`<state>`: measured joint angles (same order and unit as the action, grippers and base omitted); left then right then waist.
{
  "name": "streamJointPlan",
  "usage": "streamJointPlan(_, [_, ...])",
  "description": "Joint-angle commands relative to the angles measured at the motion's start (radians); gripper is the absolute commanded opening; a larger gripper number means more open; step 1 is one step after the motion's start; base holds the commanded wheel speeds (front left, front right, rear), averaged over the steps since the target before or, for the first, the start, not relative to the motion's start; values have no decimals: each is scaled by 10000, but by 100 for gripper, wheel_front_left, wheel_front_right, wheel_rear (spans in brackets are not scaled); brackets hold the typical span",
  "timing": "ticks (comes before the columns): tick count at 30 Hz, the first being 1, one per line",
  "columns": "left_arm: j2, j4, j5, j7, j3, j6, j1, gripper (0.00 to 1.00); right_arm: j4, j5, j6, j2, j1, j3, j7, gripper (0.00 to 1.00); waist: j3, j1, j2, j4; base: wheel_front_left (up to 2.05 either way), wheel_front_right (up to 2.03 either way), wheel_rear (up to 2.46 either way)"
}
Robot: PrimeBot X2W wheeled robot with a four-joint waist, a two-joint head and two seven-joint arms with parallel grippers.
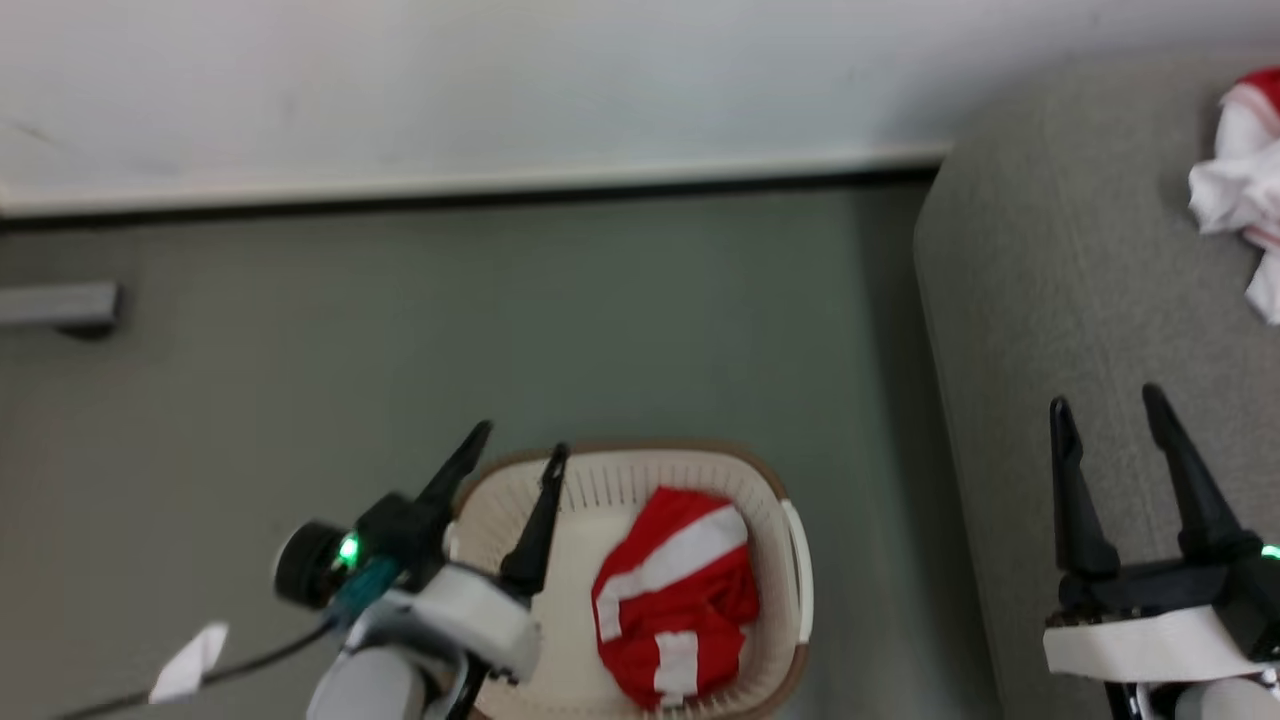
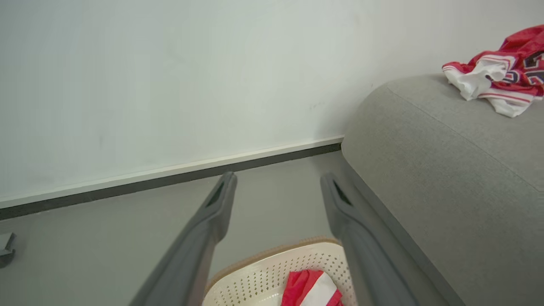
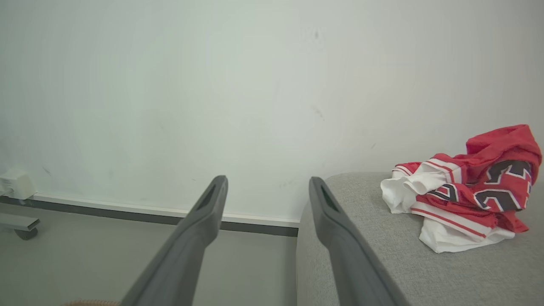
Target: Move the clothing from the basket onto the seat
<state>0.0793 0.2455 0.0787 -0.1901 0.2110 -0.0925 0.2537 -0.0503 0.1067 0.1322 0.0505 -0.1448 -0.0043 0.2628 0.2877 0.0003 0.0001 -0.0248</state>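
A red garment with white stripes (image 1: 675, 598) lies bunched in the cream basket (image 1: 775, 500) on the floor; the left wrist view catches the garment (image 2: 312, 290) and the basket (image 2: 263, 276) at its bottom edge. My left gripper (image 1: 520, 448) hangs open over the basket's left rim, nothing between its fingers (image 2: 212, 212). The red jersey with navy numbers (image 3: 467, 191) lies crumpled on the grey seat (image 1: 1050, 300), and the jersey (image 1: 1240, 190) reaches the right edge in the head view. Over the seat's front part my right gripper (image 1: 1105, 410) stands open and empty.
A white wall with a pale skirting board (image 1: 480, 185) runs behind the grey floor. A grey metal foot (image 1: 60, 305) sticks out at the far left. A white paper scrap (image 1: 190, 660) and a dark cable lie near my left arm.
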Motion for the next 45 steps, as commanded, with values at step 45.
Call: streamJointPlan(45, [-139, 7499, -661, 2314, 2436, 106, 7767, 100, 2590, -800, -25, -19, -2426, 870, 9, 100, 7605, -3, -1, -1810, 0, 0, 0])
